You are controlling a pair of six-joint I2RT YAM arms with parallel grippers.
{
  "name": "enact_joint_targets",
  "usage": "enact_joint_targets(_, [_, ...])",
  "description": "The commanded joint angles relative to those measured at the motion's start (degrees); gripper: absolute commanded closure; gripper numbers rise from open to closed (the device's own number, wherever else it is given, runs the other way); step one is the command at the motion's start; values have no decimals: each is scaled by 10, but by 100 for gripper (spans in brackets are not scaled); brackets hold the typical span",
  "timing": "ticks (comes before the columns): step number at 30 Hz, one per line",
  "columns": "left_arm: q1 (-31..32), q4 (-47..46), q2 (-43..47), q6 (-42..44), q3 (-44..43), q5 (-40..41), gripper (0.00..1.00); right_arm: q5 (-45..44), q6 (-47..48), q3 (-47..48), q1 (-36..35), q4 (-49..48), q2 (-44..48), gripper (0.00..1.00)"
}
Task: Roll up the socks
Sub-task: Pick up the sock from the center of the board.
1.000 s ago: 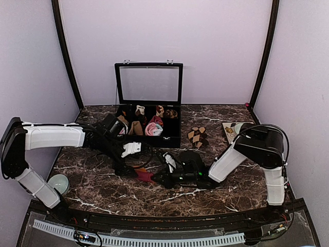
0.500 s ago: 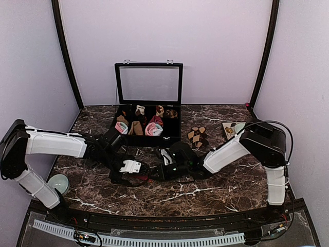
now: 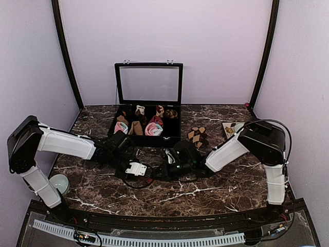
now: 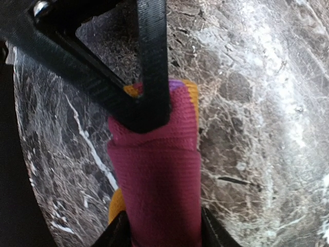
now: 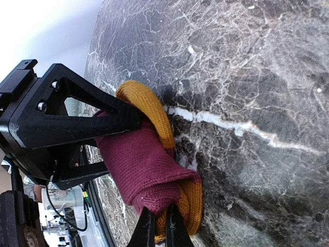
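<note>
Left tool (image 4: 164, 234): partly closed about the magenta sock (image 4: 159, 175), with its fingers (image 4: 117, 232) touching the fabric on either side. The sock fills the space between them and runs on ahead of the tips, lying on the marble worktop (image 3: 216, 190). Right tool (image 5: 160, 226): pressed together, pinching the folded end of the same sock where the magenta knit meets the orange band. The two tools face each other tip to tip and closely crowded, with only the bunched sock between them. To either side of the left tool's fingers the worktop is bare marble. On the left tool's left flank, which is the right tool's right flank, stands the front wall of the black case (image 3: 172, 140), near both tools but apart from them, its lid raised. The brown-and-beige diamond socks (image 3: 197, 136) lie off the right tool's right flank, just beside the case's corner and apart from both tools. On the opposite flank a wide strip of worktop runs to the near edge. A pale bowl (image 3: 58, 182) sits well behind the left tool, near the worktop's left edge.
</note>
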State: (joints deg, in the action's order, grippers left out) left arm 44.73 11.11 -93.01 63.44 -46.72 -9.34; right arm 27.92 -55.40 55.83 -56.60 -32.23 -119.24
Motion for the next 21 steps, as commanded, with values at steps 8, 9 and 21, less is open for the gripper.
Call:
enact_joint_targets(8, [6,104,-78,-73,-106,-7,100,14,-33,-49,12,-87,-14,84])
enact_joint_targets(9, [-5,136,-81,-98,-132,-39,100,2,-17,-59,13,-87,0,75])
enact_joint_targets(21, [-66,364,-85,-247,-345,-370,100,-160,201,-193,18,-106,243,0])
